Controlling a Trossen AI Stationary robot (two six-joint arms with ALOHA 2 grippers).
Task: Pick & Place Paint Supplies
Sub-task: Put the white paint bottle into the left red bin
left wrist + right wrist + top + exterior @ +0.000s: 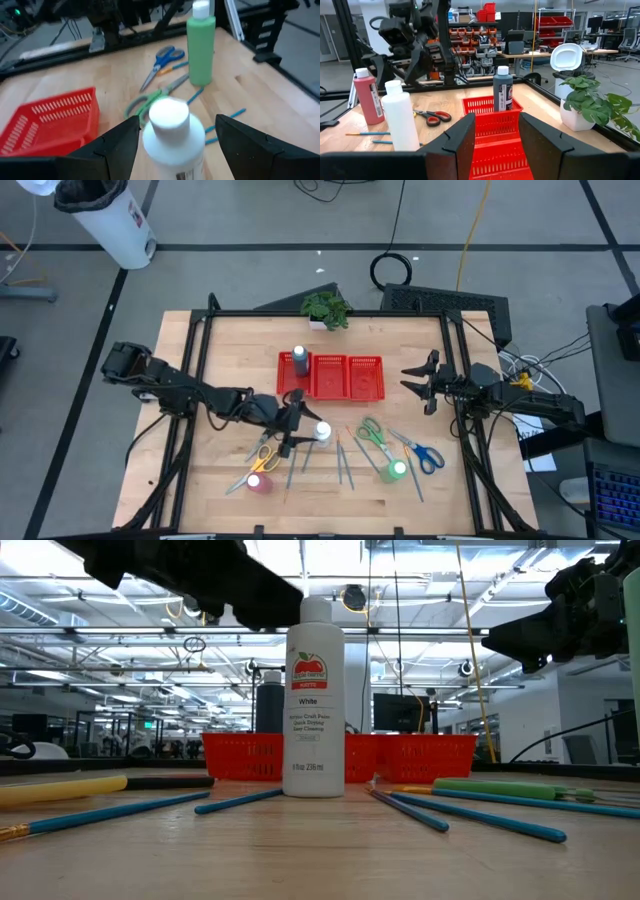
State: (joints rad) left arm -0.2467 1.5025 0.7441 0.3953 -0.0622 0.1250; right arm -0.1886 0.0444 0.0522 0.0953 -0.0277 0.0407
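Note:
A white paint bottle [322,432] stands upright on its base on the wooden table, also in the low view [315,700]. My left gripper [308,430] is open, its fingers level on either side of the bottle's neck [172,135], with a gap showing on both sides. My right gripper [415,380] is open and empty, hovering by the right end of the red tray [345,376]. A dark bottle [299,360] with a white cap stands in the tray's left part. A green bottle [397,470] and a pink bottle [258,482] stand near the front.
Yellow-handled scissors [262,458], green scissors [372,430], blue scissors [425,455] and several thin brushes [342,460] lie on the table around the white bottle. A small potted plant [325,308] stands at the far edge. The tray's middle and right parts [365,376] hold nothing.

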